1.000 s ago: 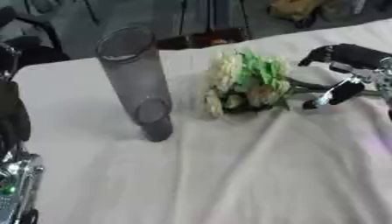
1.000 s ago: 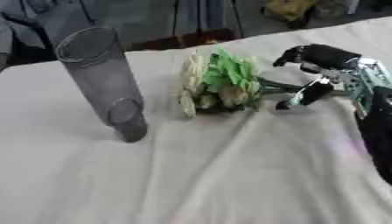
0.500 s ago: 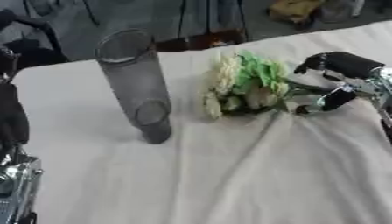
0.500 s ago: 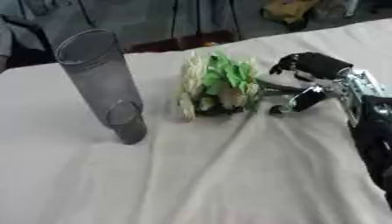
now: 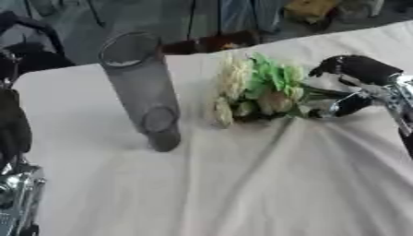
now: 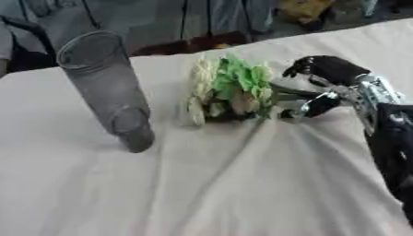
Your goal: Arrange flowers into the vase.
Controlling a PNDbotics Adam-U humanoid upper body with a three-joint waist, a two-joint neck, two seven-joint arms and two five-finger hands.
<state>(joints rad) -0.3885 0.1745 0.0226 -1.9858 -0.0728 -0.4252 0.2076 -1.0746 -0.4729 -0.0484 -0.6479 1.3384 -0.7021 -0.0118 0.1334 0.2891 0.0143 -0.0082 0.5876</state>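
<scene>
two head-mounted eyes, angled down and close, both on vase (image 5: 145, 87), flowers (image 5: 258, 90), cloth-covered table (image 5: 242, 184)

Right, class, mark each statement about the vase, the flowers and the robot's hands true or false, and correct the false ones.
1. The vase stands upright with nothing in it. True.
2. The flowers are already in the vase. False: they lie on the white cloth beside it.
3. The right hand is at the stem end of the flowers. True.
4. The left hand is lifting the vase. False: no hand touches it.
</scene>
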